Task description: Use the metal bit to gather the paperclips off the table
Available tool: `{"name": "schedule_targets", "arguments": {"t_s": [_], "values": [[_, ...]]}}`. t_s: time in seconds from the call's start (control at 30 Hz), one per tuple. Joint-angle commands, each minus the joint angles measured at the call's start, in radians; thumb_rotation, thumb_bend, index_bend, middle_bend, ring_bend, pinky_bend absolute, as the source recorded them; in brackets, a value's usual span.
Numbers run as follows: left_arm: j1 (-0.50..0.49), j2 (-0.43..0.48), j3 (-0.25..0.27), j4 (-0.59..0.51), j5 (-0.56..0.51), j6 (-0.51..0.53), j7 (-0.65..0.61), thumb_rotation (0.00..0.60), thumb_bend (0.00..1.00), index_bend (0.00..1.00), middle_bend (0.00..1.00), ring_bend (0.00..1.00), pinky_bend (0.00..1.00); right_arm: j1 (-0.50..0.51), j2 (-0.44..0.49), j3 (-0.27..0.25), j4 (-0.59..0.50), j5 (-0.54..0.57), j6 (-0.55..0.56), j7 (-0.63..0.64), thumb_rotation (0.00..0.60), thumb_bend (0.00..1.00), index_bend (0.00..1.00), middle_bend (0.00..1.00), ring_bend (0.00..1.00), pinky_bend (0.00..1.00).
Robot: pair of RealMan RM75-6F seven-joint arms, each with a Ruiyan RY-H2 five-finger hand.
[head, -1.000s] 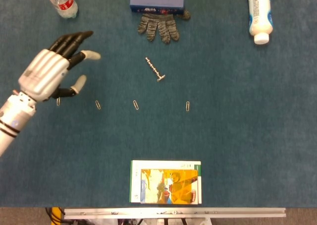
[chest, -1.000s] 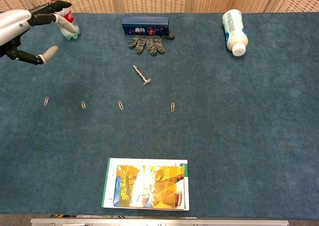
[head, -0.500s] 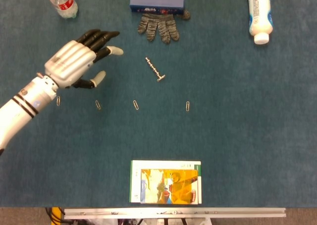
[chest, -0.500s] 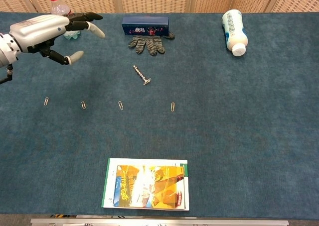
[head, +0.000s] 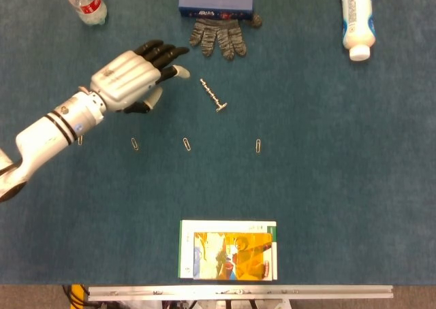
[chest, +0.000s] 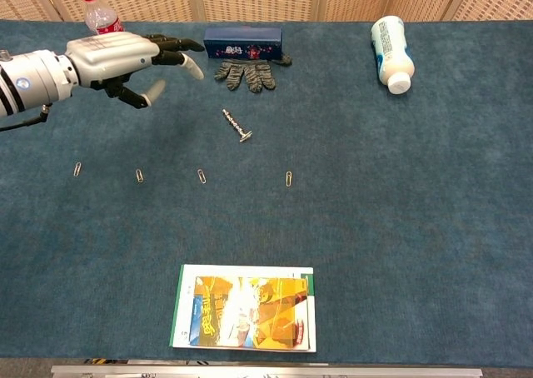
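A small metal bit (head: 213, 95) (chest: 237, 125) lies on the blue table (head: 327, 159) near the middle. Several paperclips lie in a row in front of it, among them one at the far left (head: 80, 139) (chest: 77, 169), one in the middle (head: 187, 144) (chest: 201, 176) and one at the right (head: 257, 145) (chest: 288, 178). My left hand (head: 136, 77) (chest: 125, 57) hovers open to the left of the bit, fingers spread and pointing toward it, holding nothing. No right hand shows in either view.
A grey glove (head: 218, 37) and a dark blue box (head: 216, 4) lie behind the bit. A clear bottle with a red cap (head: 85, 1) stands at the back left, and a white bottle (head: 357, 16) lies at the back right. A booklet (head: 228, 250) rests near the front edge.
My left hand has moved steadily to the right, toward the metal bit, still open. Nothing on the table has moved.
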Motion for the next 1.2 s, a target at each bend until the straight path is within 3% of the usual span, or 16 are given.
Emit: {"name": "schedule_targets", "arguments": {"t_s": [0.03, 0.4, 1.2], "values": [[-0.017, -0.014, -0.003, 0.013, -0.015, -0.016, 0.032, 0.600, 0.77, 0.19, 0.00, 0.00, 0.00, -0.001, -0.004, 0.003, 0.007, 0.000, -0.003, 0.006, 0.600, 0.00, 0.37, 0.49, 0.43, 0.67], [-0.055, -0.071, -0.016, 0.031, -0.073, -0.058, 0.170, 0.600, 0.81, 0.14, 0.00, 0.00, 0.00, -0.007, -0.020, 0.017, 0.030, -0.004, -0.001, 0.030, 0.600, 0.00, 0.40, 0.51, 0.43, 0.67], [-0.125, -0.231, 0.021, 0.170, -0.126, -0.162, 0.242, 0.600, 0.81, 0.12, 0.00, 0.00, 0.00, -0.011, -0.051, 0.017, 0.073, -0.013, -0.032, 0.073, 0.600, 0.00, 0.41, 0.51, 0.43, 0.67]]}}
